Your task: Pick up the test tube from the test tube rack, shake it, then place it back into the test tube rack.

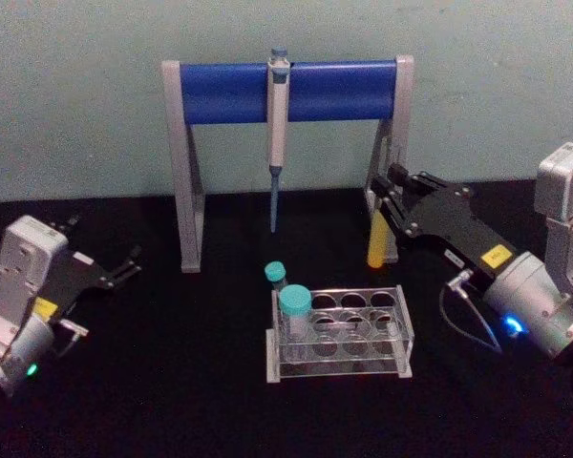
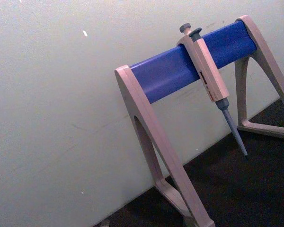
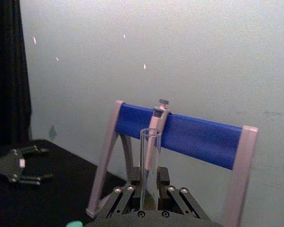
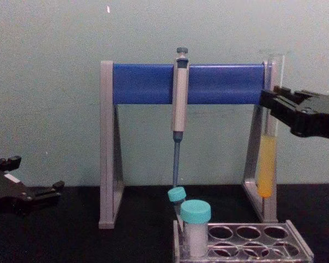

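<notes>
Black tabletop point(image 1: 172, 401) — right gripper point(image 4: 269, 103) holds test tube point(image 4: 266, 164); left gripper point(image 1: 129, 265) parked.

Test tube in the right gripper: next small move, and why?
Probably a move back toward the rack to put it down: the right gripper holds the uncapped test tube lifted clear of the test tube rack, yellow liquid in its lower part, the left gripper parked aside.

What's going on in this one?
The right gripper holds the test tube upright, clear of the rack and beside the right leg of the pipette stand. Yellow liquid fills the tube's lower part. The rack sits below with two capped vials at its left end. The left gripper is parked open on the left.
</notes>
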You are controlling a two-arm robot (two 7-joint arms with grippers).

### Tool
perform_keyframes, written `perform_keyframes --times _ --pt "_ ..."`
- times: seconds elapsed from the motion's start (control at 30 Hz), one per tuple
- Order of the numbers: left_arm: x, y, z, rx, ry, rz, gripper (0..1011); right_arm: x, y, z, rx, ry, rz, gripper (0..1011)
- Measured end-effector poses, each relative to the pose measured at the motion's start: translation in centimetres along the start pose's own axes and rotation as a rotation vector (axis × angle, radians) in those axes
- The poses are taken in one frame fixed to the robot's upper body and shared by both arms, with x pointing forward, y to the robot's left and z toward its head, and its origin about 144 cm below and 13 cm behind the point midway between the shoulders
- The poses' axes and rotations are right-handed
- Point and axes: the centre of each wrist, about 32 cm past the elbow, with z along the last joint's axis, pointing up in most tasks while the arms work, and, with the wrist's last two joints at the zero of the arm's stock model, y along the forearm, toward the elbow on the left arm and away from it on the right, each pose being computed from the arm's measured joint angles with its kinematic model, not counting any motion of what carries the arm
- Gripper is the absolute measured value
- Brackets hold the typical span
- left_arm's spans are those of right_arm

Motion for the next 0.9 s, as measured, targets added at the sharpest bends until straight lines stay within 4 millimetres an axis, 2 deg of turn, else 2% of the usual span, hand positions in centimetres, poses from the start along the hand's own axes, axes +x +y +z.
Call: perform_keyframes --times 0.3,0.57,0.9 --pt "0.0 0.0 0.0 0.0 0.0 0.0 1001 0.0 -1.8 1.0 -0.064 -0.06 0.001 228" --pt "0.0 0.0 0.0 0.0 0.0 0.0 1001 -0.7 -2.9 1.5 -0.108 -0.024 0.09 229" --pt "0.0 0.0 0.0 0.0 0.0 0.0 1001 -1.4 -1.4 0.6 -0.049 0.095 0.174 228"
